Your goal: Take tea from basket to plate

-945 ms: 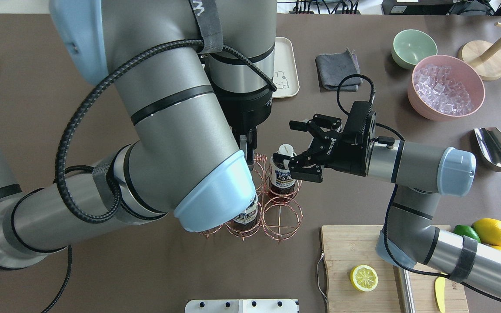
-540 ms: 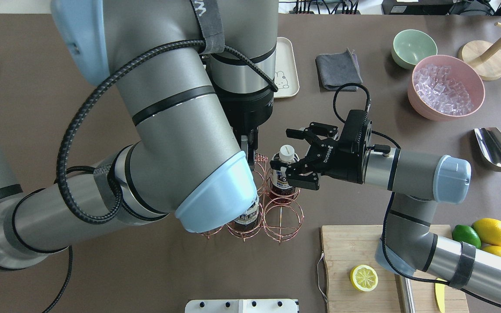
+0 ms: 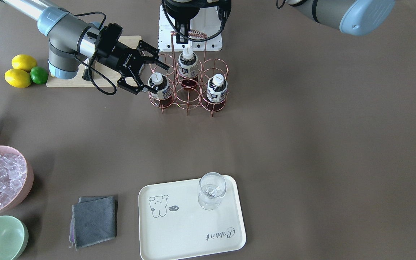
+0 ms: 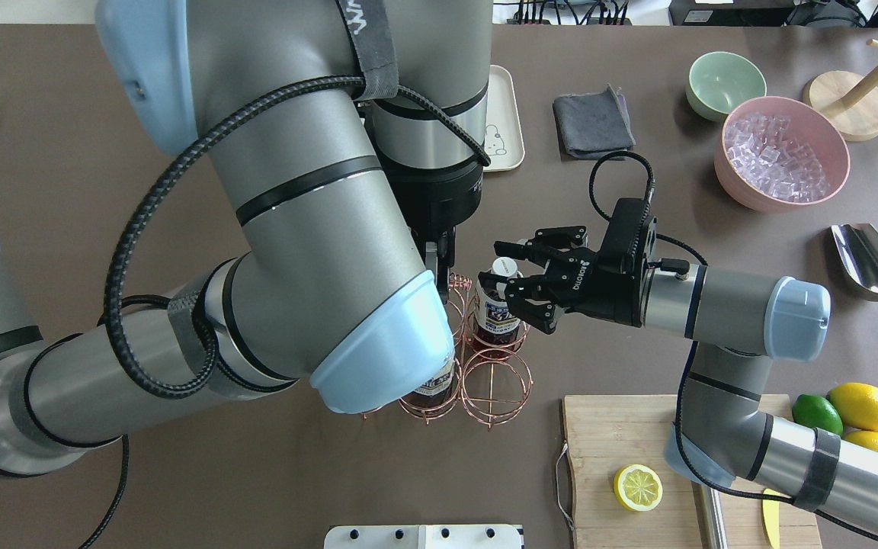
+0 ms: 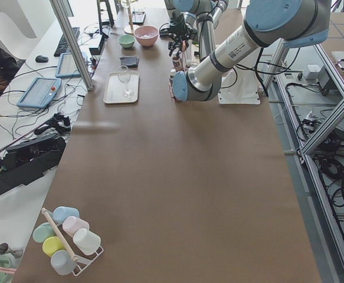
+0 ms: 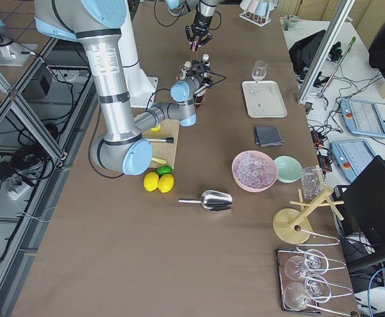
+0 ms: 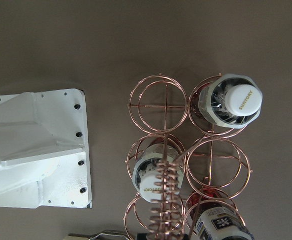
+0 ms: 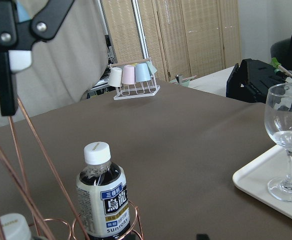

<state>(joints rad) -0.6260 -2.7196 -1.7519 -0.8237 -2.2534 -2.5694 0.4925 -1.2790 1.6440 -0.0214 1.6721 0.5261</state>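
The copper wire basket (image 3: 188,98) stands mid-table with three tea bottles in its cells (image 3: 160,88) (image 3: 187,65) (image 3: 216,90). My right gripper (image 3: 157,79) is open, its fingers either side of the bottle nearest it, which also shows in the overhead view (image 4: 498,309). There the right gripper (image 4: 504,273) straddles the cap. My left gripper (image 3: 182,35) comes down from above and is shut on the basket's tall handle (image 7: 163,200). The cream plate (image 3: 179,224) lies far from the basket and carries a wine glass (image 3: 211,189).
A wooden cutting board (image 4: 622,435) with a lemon half (image 4: 637,488) lies under my right arm. Lemons and a lime (image 4: 862,404), a metal scoop (image 4: 869,263), a pink bowl of ice (image 4: 782,152), a green bowl (image 4: 725,84) and a grey cloth (image 4: 593,122) lie to the right.
My right gripper has moved left, in around the nearest bottle, and its jaws have narrowed a little. The left arm and the basket have stayed put.
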